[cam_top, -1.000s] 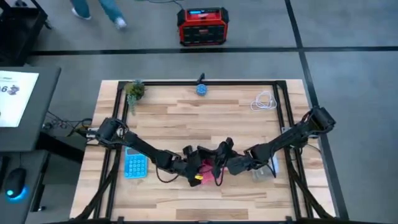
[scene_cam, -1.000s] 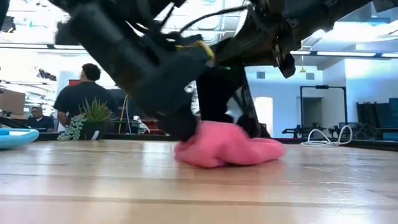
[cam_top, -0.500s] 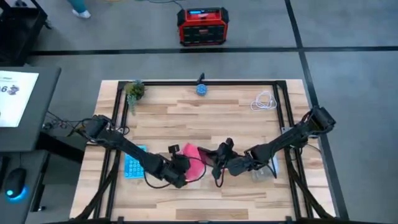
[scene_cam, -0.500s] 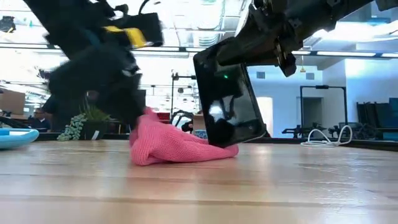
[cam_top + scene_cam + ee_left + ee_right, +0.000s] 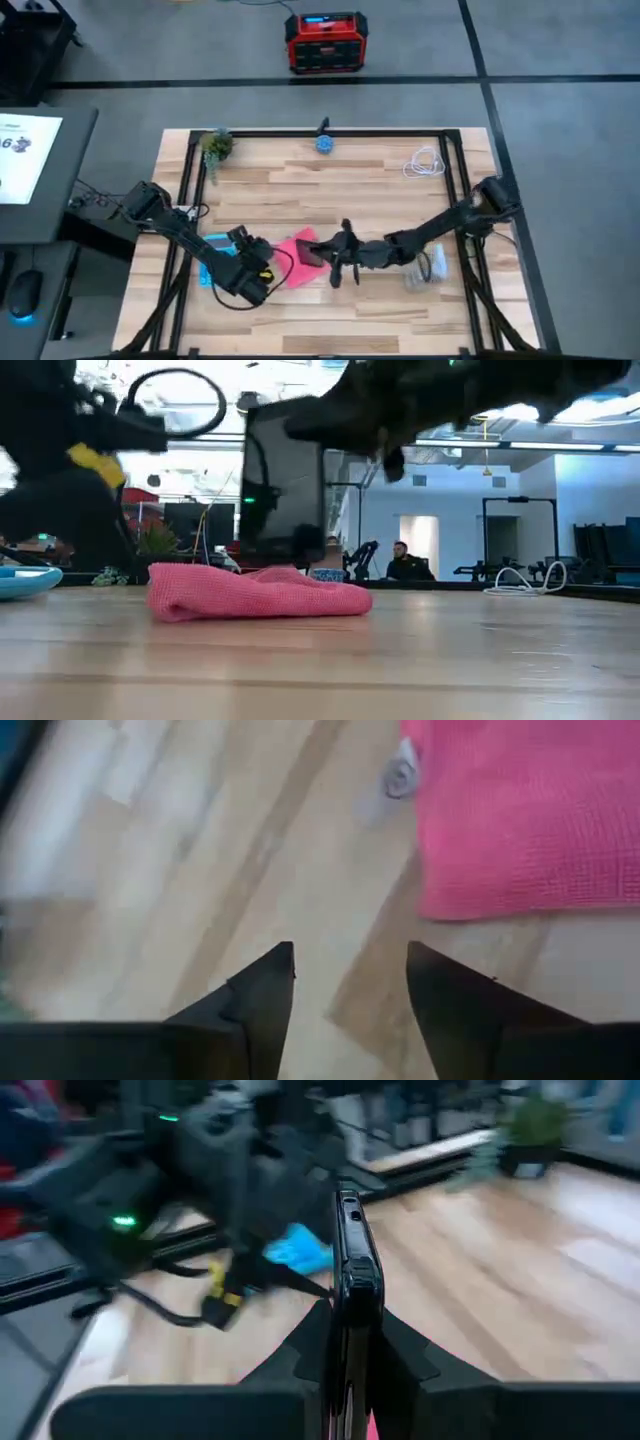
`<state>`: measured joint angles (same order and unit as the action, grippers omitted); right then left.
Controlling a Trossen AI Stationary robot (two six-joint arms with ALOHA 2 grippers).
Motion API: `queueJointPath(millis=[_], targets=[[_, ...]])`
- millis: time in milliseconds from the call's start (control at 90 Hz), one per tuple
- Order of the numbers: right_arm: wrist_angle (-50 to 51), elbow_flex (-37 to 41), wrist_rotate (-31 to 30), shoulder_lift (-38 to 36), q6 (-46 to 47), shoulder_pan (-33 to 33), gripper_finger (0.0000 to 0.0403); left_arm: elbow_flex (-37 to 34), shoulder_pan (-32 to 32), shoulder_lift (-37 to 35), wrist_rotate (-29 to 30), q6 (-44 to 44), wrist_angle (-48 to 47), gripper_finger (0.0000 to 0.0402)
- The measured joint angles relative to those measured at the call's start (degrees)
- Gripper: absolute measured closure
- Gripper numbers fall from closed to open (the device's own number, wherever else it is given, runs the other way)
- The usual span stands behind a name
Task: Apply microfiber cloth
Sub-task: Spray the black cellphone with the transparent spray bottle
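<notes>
High view shows the microfiber cloth lying flat on the wooden desk, near the front middle, with the black phone over its right edge. The right hand pinches this phone at its edges and holds it upright on its edge; in the low view the phone stands just above the cloth, and I cannot tell if it touches the fabric. The right wrist view looks along the thin side of the phone between the two fingers.

The left hand is just beside the cloth, on its left, and holds nothing. In the left wrist view its fingers are spread apart over bare wood, with the cloth ahead of them. A light-blue calculator lies partly under the left arm.

My judgement is that the task is in a middle stage: the phone is lifted and the cloth is laid out and free, but no hand holds the cloth. What is left is to bring cloth and screen together and to wipe.
</notes>
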<state>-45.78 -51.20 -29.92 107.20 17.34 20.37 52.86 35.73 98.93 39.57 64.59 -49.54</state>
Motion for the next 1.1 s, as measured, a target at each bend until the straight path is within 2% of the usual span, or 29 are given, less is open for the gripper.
queueJointPath(millis=[111, 244, 367, 467, 656, 900, 1100], targets=[[-3.3, -0.1, 0.1, 3.6, -1.5, -0.8, 0.0378, -5.2, 0.0, 0.0, -0.3, -2.3, 12.5, 0.0237], [-0.1, -0.3, -1.0, 3.8, -0.4, -0.7, 0.0378, -8.8, -0.2, -0.3, 1.5, -5.2, 23.8, 0.0237], [7.4, -0.3, -5.9, 1.7, 1.4, 1.6, 0.0379, -8.7, -0.1, -0.1, 3.1, -5.5, 24.8, 0.0237], [17.5, -0.3, -11.2, -1.9, 4.9, 4.1, 0.0379, -7.6, -0.1, 0.0, 3.9, -7.8, 25.5, 0.0237], [32.9, 0.0, -19.8, -8.2, 10.9, 8.5, 0.0379, -5.8, -0.1, 0.0, 4.3, -17.0, 32.7, 0.0237], [33.6, 0.0, -25.9, -14.3, 10.6, 11.5, 0.0379, -4.2, -1.3, 0.0, 9.7, -30.4, 46.7, 0.0237], [33.3, 0.0, -26.0, -18.6, 10.6, 12.2, 0.0379, -4.2, -4.4, 0.0, 11.3, -36.1, 49.1, 0.0237]])
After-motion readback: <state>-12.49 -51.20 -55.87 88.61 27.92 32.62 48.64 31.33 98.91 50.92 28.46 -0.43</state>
